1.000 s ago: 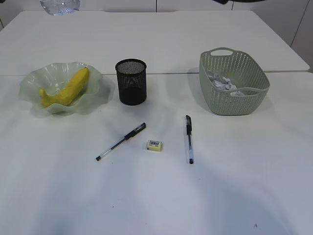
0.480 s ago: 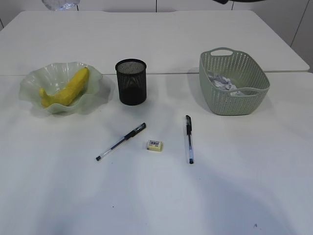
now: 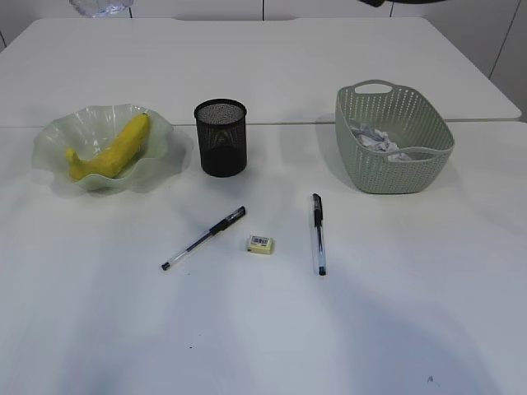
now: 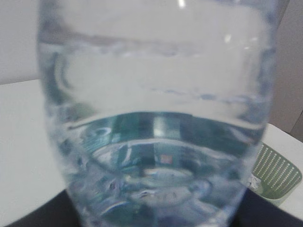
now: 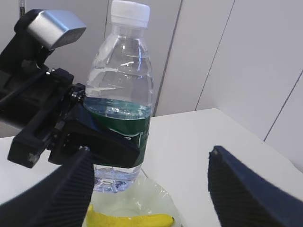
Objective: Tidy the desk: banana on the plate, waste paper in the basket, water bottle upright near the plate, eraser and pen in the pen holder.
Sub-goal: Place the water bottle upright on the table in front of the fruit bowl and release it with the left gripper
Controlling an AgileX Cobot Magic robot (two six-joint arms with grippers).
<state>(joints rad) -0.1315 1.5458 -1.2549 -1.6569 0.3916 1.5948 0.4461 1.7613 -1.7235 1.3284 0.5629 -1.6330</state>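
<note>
White worktop, pale cabinet doors behind. Your water bottle hangs upright in the air above the plate, pinched around its green label by the left claw. Bring it down level beside the plate, not over the banana, let the base sit flat on the worktop, and only then release. The right claw hangs spread and empty near the bottle; keep it clear. Two pens and the eraser wait below.
</note>
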